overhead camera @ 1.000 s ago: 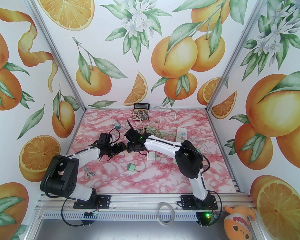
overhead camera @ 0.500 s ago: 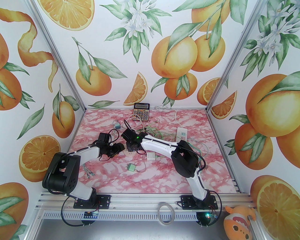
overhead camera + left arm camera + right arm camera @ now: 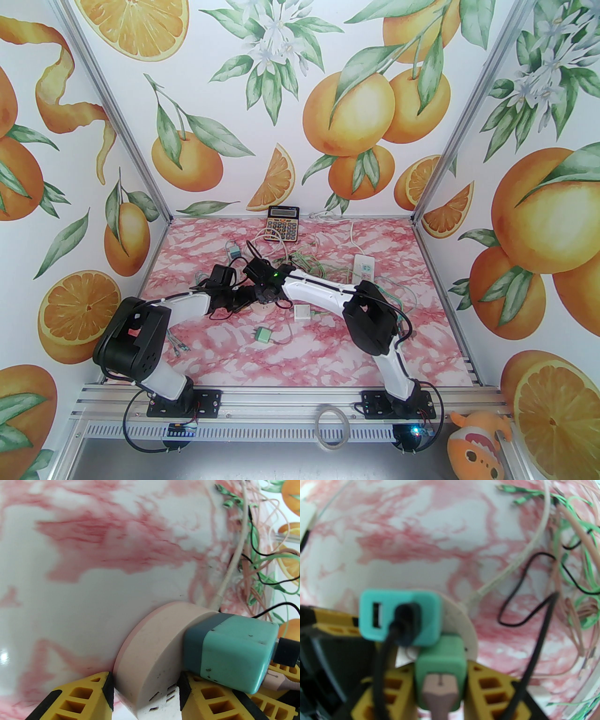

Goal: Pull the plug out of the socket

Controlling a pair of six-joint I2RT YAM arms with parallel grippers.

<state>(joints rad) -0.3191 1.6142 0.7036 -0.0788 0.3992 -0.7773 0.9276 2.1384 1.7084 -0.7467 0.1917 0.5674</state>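
right pincer [image 3: 441, 671] pinched on the green plug [image 3: 440, 651], one yellow finger on each flank; that plug sits in the round pale-pink socket [image 3: 152, 644], near the middle of the desk [image 3: 328, 361] where both arms meet; its long axis sticks straight out of the socket face, in line with the right pincer, so my read is the pull goes straight back along that axis, no sideways tilt; right arm is on the plug, left arm on the socket; left pincer [image 3: 145, 692] straddles the socket disc, pads look pressed on both sides, so i take it as clamping the socket as the anchor; pink cable [image 3: 440, 686] leaves the green plug's back end toward the wrist; teal plug [image 3: 400, 618] is seated in the same socket just beside the green one, black cable [image 3: 382, 658] in one port, other port free; risk: the disc lifting with the plug if the left grip slips; white cable [image 3: 232, 569] runs off the socket rim toward the cable tangle [image 3: 318, 269]; counts: 1 socket, 2 plugs seated in it, 2 pincers; lying apart on the desk: 1 loose green plug [image 3: 262, 334], 1 white adapter [image 3: 303, 311], 1 small grey-teal plug [image 3: 233, 251], 1 power strip [image 3: 364, 267], 1 calculator [image 3: 282, 224]
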